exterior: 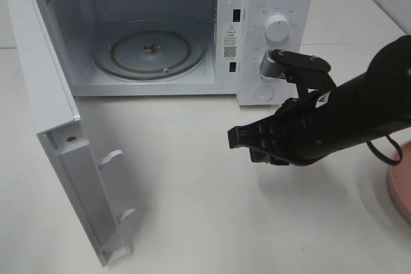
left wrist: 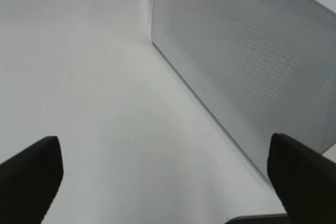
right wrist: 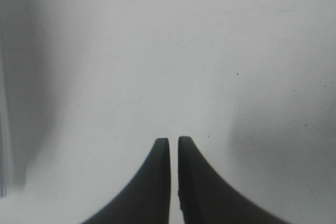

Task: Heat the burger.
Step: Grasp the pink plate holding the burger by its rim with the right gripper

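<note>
The burger is out of view in every frame. The white microwave (exterior: pixel 276 4) stands at the back with its door (exterior: pixel 58 94) swung wide to the left, and its glass turntable (exterior: pixel 151 49) is bare. My right gripper (exterior: pixel 236 138) hovers over the table in front of the microwave's control panel, pointing left. In the right wrist view the right gripper (right wrist: pixel 174 140) has its fingers pressed almost together with nothing between them. My left gripper (left wrist: pixel 165 182) stands wide open above the bare table beside a white perforated microwave panel (left wrist: pixel 252 51). It does not show in the exterior view.
A round pink plate (exterior: pixel 401 187) is cut off at the right edge of the table. The two knobs (exterior: pixel 277 28) sit just behind the right arm. The open door juts forward at the left, down to the table's front.
</note>
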{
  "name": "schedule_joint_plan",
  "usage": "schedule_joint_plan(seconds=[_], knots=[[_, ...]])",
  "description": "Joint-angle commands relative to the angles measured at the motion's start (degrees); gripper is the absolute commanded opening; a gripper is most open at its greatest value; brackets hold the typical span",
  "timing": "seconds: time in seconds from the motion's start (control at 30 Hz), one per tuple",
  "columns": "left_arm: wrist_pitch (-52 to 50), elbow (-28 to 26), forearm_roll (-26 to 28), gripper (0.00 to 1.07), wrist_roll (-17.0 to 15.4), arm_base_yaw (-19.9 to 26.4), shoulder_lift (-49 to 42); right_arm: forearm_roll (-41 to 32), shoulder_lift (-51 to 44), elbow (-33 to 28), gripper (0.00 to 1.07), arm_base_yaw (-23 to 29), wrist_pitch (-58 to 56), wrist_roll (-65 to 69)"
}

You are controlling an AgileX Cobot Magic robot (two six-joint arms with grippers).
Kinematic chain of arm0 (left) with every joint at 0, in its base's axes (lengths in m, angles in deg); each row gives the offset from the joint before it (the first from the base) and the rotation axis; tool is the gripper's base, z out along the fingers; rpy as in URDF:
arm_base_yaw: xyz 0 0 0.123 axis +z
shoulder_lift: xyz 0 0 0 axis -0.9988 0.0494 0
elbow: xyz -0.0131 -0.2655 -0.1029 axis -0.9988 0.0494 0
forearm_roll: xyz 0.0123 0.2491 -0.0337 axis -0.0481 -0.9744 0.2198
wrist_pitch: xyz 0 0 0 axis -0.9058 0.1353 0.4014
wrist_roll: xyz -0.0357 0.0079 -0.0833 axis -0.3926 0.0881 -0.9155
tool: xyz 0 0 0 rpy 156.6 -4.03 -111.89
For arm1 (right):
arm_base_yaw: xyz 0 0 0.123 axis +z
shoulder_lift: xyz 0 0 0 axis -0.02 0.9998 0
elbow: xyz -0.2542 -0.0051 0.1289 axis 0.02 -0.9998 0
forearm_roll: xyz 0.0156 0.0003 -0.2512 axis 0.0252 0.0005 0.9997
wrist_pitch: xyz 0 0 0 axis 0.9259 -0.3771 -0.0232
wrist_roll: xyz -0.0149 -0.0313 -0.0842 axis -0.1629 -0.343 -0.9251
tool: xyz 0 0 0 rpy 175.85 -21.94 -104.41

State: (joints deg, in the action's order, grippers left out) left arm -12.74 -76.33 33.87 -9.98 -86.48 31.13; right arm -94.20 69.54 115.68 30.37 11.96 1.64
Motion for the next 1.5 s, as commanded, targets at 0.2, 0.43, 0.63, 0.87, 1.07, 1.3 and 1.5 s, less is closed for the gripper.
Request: schedule_joint_plan(seconds=[0.2, 0.43, 0.63, 0.87, 1.07, 1.3, 1.5], knots=[[-0.7, 0.2, 0.2, 0.98, 0.2, -0.1, -0.1, 12.1, -6.5, 0.2, 0.10, -0.2, -14.9, -0.5], [-0.7, 0.2, 0.2, 0.98, 0.2, -0.1, -0.1, 23.0, -10.9, 0.2, 0.13, -0.2, -26.2, 5.5], [-0.7, 0.2, 0.2, 0.98, 0.2, -0.1, -0.1, 28.6, -12.8, 0.2, 0.19, -2.8, -30.7, 12.0], [-0.7, 0.2, 0.2, 0.98, 0.2, -0.1, -0.1, 35.9, -15.0, 0.2, 0.58, -10.0, -34.0, 14.1], [-0.7, 0.2, 0.2, 0.98, 0.2, -0.1, -0.1, 39.3, -15.5, 0.2, 0.94, -13.1, -33.9, 14.1], [-0.7, 0.2, 0.2, 0.98, 0.2, -0.1, -0.1, 40.2, -15.0, 0.2, 1.00, -16.3, -33.5, 14.3], [-0.7, 0.2, 0.2, 0.98, 0.2, -0.1, -0.1, 40.0, -13.2, 0.1, 0.97, -18.9, -32.6, 15.4]])
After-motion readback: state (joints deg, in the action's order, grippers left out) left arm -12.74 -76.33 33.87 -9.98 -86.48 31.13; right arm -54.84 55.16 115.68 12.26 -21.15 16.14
